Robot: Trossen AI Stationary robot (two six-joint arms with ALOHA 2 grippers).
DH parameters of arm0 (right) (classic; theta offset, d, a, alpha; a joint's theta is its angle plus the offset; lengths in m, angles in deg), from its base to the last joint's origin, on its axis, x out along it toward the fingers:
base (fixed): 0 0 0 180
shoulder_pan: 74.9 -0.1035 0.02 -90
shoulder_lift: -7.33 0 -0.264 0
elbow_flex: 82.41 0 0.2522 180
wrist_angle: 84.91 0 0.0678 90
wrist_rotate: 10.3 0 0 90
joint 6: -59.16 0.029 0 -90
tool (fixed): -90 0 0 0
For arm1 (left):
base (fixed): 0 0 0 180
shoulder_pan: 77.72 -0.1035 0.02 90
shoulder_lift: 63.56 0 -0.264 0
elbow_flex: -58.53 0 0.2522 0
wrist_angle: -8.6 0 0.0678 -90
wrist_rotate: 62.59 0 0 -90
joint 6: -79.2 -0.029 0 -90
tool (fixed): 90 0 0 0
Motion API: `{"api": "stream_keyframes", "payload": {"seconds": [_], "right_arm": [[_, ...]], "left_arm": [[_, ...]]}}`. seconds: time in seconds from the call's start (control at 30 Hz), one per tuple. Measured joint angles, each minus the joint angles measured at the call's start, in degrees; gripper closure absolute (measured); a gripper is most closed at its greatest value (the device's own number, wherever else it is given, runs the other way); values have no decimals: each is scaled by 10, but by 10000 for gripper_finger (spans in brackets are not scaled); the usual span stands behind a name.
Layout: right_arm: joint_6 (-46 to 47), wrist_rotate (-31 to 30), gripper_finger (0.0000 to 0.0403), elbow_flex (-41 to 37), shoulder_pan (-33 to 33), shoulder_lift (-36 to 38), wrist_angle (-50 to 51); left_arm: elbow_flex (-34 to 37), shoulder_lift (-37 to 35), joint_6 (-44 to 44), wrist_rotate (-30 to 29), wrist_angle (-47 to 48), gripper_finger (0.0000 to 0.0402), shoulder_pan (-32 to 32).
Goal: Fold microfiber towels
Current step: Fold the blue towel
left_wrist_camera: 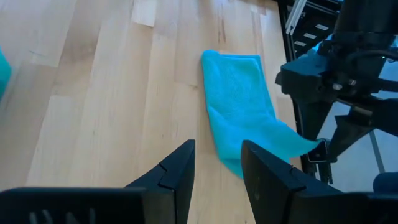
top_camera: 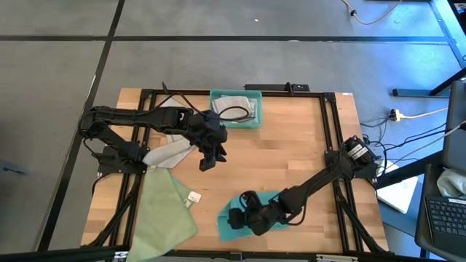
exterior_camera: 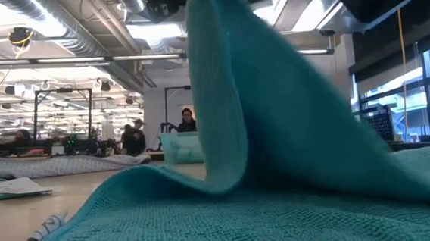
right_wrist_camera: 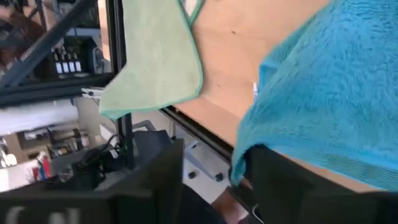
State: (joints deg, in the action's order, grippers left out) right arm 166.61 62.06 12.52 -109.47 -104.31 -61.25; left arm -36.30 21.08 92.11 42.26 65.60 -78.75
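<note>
A: Eyes on the teal towel (top_camera: 256,218) — it lies on the near edge of the counter (top_camera: 291,145), right of the middle, and one part of it is lifted off the wood.

B: Yes, the low view shows that raised flap standing up in a tall fold, the rest spread flat under it. The right tool (top_camera: 234,218) is raised above the towel's left end.

A: Is it pinching the cloth?

B: In the right wrist view the teal edge hangs between the two dark fingers (right_wrist_camera: 155,180), which stand apart. Whether they press on it, the pictures cannot tell.

A: And the left tool (top_camera: 209,161)?

B: It hangs over bare wood near the middle of the counter, fingers apart, nothing between them. Its own camera looks past them at the teal towel, well apart from it.

A: Other cloths?

B: A pale green towel (top_camera: 166,212) lies on the near left, one corner drooping over the counter's edge, a small white tag (top_camera: 193,196) at its right side. A grey towel (top_camera: 169,151) lies crumpled under the left arm. At the far edge stands a teal bin (top_camera: 236,109) with grey cloth inside.

A: People in the room behind?

B: Some figures far off in the low view, too small to describe.
</note>
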Motion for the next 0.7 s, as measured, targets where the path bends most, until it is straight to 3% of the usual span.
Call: {"api": "stream_keyframes", "payload": {"seconds": [0.17, 0.3, 0.53, 0.7], "right_arm": [[-23, 28, 172, 0, 1, 0, -4], [-60, 65, 148, 0, 2, 11, 9], [-68, 106, 157, 0, -3, 88, 224], [-60, 191, 184, 0, -27, 115, 370]], "left_arm": [[0, 0, 0, 0, 0, 280, 0], [0, 0, -7, 0, 2, 280, 0], [0, 0, -88, 38, 68, 280, 0], [0, 0, -144, 44, 112, 280, 0]]}}
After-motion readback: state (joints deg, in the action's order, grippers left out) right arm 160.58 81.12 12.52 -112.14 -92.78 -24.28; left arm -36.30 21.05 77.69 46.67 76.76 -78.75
